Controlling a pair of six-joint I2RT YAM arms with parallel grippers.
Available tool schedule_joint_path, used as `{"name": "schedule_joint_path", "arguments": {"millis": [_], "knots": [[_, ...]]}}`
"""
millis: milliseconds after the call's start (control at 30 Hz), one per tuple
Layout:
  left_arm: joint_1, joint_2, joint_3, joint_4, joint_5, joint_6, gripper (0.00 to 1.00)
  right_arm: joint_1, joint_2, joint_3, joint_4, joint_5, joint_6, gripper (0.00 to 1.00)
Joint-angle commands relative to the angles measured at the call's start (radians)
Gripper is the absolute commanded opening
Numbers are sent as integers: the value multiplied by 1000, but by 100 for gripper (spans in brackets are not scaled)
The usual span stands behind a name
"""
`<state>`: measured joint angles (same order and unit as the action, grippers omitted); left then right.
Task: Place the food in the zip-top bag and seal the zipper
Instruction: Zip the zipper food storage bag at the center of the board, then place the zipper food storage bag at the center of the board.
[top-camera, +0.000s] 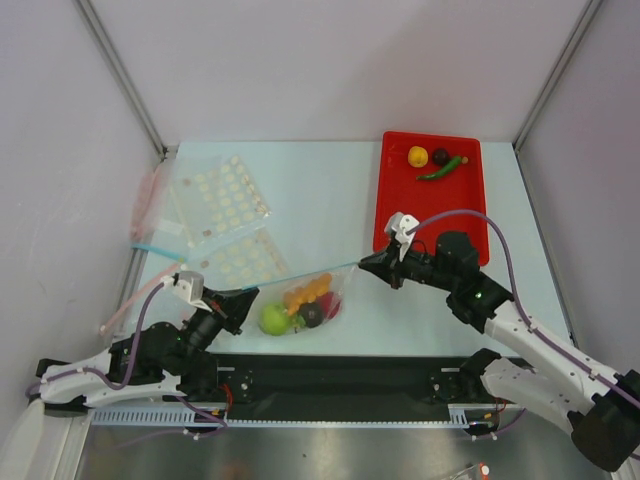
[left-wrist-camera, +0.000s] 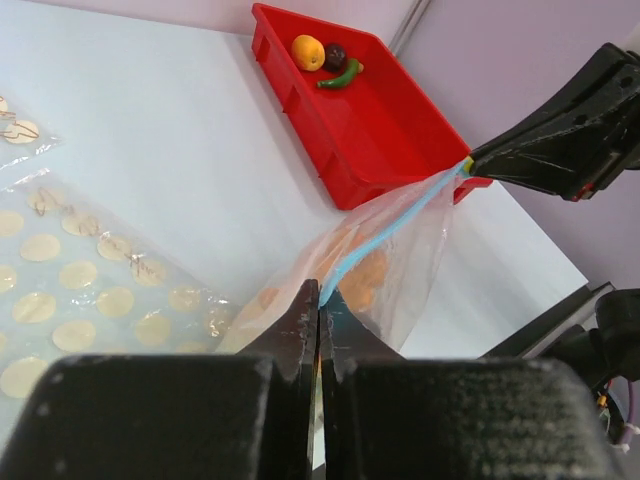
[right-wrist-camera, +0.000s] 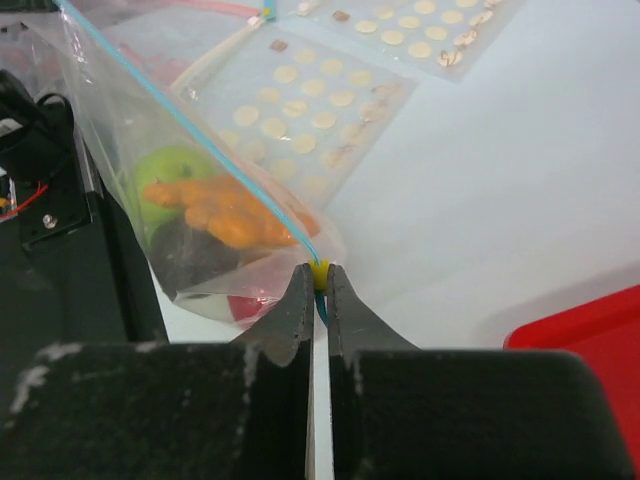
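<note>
Clear bag (top-camera: 325, 283) stretched taut between both arms at the near edge of the desk (top-camera: 320, 200). Left end effector (top-camera: 243, 297) clenched on one end of the blue zipper (top-camera: 300, 276), right end effector (top-camera: 375, 263) on the other. Inside: apple (top-camera: 273, 319), orange bunch (top-camera: 307, 290), dark ball (top-camera: 311, 315). In the red tray (top-camera: 430, 215): yellow piece (top-camera: 418, 156), purple ball (top-camera: 440, 156), chili (top-camera: 441, 169).

Two hands (top-camera: 245, 297) (top-camera: 366, 263), several zip-top bags (top-camera: 338, 282), one red tray (top-camera: 452, 212) holding three food pieces (top-camera: 418, 156) (top-camera: 440, 156) (top-camera: 441, 170)
</note>
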<state>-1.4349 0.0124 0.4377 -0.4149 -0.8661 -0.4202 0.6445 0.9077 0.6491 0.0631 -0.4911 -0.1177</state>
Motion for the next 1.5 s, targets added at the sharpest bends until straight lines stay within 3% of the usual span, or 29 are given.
{"name": "schedule_joint_path", "arguments": {"millis": [0, 300, 700, 900, 1133, 1267, 1400, 1467], "knots": [[4, -144, 53, 2, -128, -11, 0, -60, -75, -20, -22, 92, 35, 0], [4, -19, 52, 106, -152, 34, 0, -85, -104, -31, -8, 117, 58, 0], [30, 398, 104, 292, -176, 93, 0, -94, -150, -78, 55, 361, 148, 0], [304, 559, 183, 286, 206, 19, 1, -98, -165, -101, 72, 486, 187, 0], [540, 774, 193, 439, 467, -115, 0, -101, -159, -109, 80, 673, 274, 0], [654, 830, 153, 534, 532, -184, 1, -101, -158, -123, 89, 811, 303, 4], [654, 825, 76, 665, 475, -103, 7, -103, -162, -120, 83, 858, 322, 8], [654, 811, 67, 685, 478, -31, 13, -103, -176, -118, 86, 856, 319, 15]]}}
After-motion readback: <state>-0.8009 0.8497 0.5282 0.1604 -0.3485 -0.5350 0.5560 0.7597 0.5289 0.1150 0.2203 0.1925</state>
